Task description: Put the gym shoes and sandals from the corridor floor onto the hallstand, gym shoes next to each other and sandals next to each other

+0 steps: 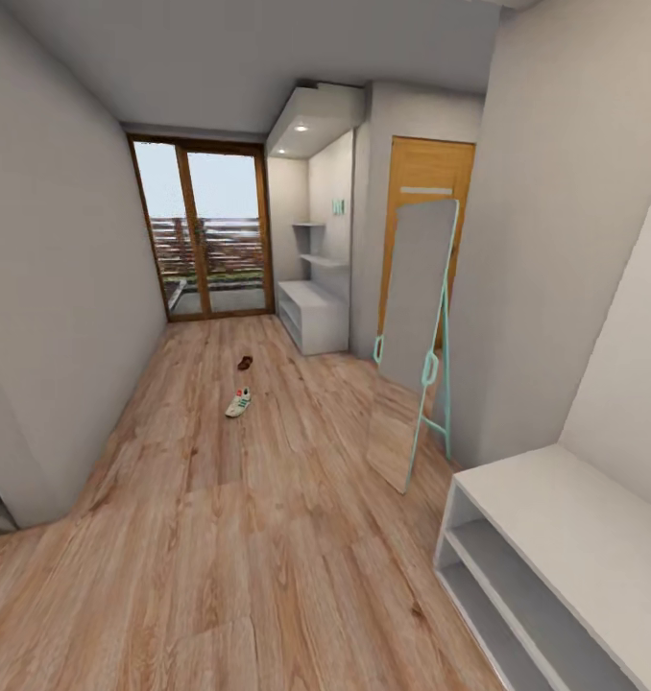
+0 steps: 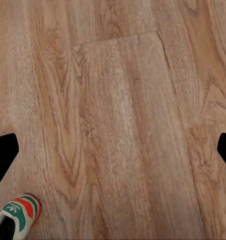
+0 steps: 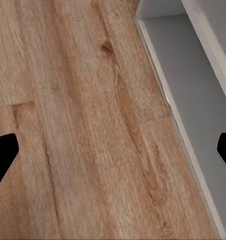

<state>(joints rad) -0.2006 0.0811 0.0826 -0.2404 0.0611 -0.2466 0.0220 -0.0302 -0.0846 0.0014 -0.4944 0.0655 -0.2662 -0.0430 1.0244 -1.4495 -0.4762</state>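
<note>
I am holding both my left pincer [image 2: 113,147] and right pincer [image 3: 113,150] spread open over the wood floor [image 1: 220,537], while one sneaker [image 1: 238,403] and a sandal [image 1: 244,363] are lying far down the corridor, before the grey shoe rack [image 1: 316,312].

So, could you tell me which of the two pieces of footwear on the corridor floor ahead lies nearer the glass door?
The dark reddish-brown sandal lies nearer the glass door; the white gym shoe with green stripes sits closer to the camera.
</note>
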